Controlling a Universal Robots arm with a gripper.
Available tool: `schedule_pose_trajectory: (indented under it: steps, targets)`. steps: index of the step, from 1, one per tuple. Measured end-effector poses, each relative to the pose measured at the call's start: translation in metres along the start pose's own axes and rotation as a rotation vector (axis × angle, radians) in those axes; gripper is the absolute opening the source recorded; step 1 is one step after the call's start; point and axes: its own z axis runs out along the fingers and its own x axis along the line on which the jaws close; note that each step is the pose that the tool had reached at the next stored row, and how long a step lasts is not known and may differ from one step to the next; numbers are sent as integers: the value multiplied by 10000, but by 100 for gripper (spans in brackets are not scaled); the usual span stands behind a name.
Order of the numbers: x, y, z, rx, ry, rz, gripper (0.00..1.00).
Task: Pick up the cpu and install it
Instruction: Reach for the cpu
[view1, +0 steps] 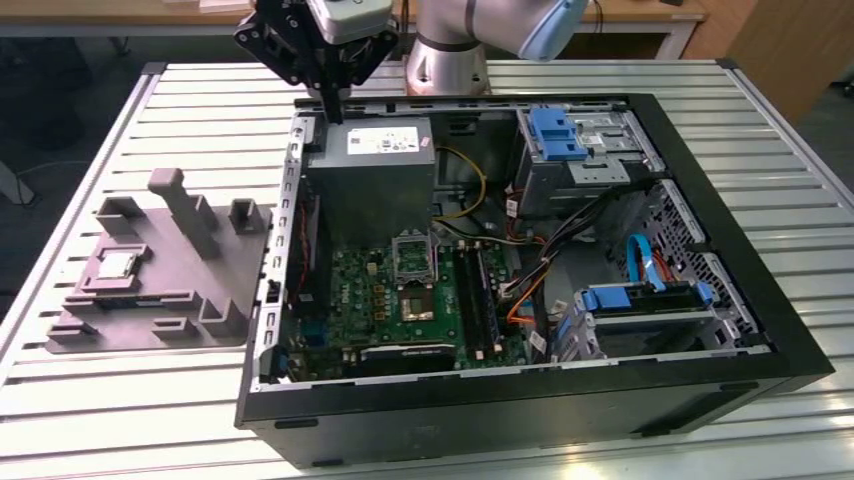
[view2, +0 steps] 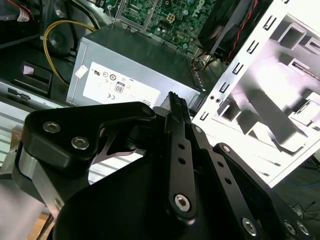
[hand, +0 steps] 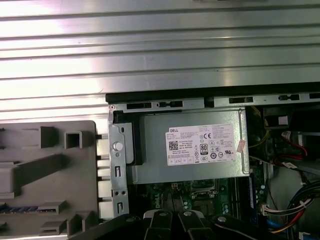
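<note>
Beside the computer case (view1: 534, 420), on the exterior view's left, the grey fixture (view1: 200, 310) lies flat on the slatted table (view1: 107, 410). The cpu (view1: 118, 264) sits in a shallow seat on the fixture's far side from the case, silver top up. Posts and a tall slanted rib stand between that seat and the case. My judgement is that an approach from the case side could clip them, while the room straight above the chip looks open.

Over the case's rear corner, the jaws hang well above the power supply (view1: 374, 175), closed with nothing seen between them, well apart from the cpu. If they came down closed, they would press on the chip rather than straddle it.

Along the case's fixture-side edge, the metal side wall (view1: 287, 250) stands up. A low carry across it would probably strike the rim.

Inside the case, the socket (view1: 414, 255) lies just beside the power supply. Upright slots flank its other side, with loose cables (view1: 561, 240) further towards the exterior view's right, so side room is tight. A tilted or shifted chip could damage the contacts.
</note>
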Motion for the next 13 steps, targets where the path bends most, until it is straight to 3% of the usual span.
schedule_pose_trajectory:
  steps: [13]
  targets:
    - [55,-4,-1,0,0,0,11]
